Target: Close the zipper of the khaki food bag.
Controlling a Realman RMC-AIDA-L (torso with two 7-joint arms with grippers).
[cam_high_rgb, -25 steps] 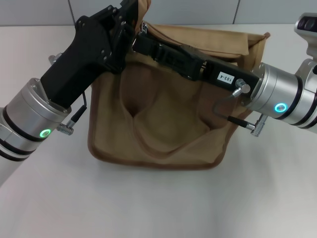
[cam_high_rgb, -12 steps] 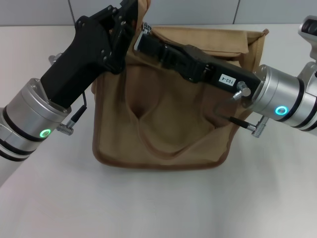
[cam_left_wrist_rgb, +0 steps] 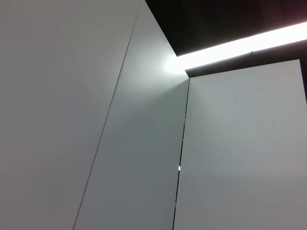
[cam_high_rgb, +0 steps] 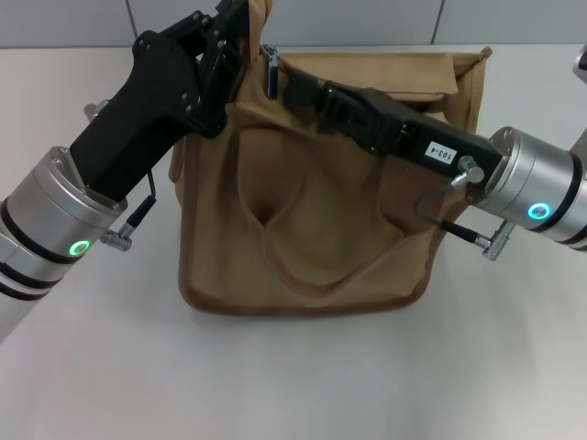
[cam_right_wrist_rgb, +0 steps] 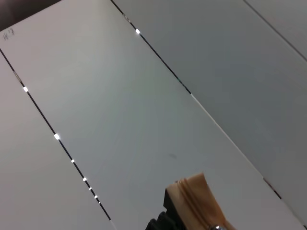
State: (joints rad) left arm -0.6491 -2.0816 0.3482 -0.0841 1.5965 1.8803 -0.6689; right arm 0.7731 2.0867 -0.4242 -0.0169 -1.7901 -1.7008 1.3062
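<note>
The khaki food bag stands on the white table in the head view, one wide strap handle sagging across its near face. My left gripper is at the bag's far left top corner, shut on a bunch of tan fabric that sticks up past it. My right gripper reaches across the bag's top from the right, its tip shut just right of the small silver pull tab of the zipper. A short end of tan zipper tape shows in the right wrist view. The rest of the zipper line is hidden under the right arm.
Bare white table surrounds the bag in front and on both sides. A grey panelled wall stands behind; the left wrist view shows only wall panels and a ceiling light strip.
My right arm has drawn back to the right along the bag's top. The bag has slid slightly to the right with it. My left gripper still holds the corner.
</note>
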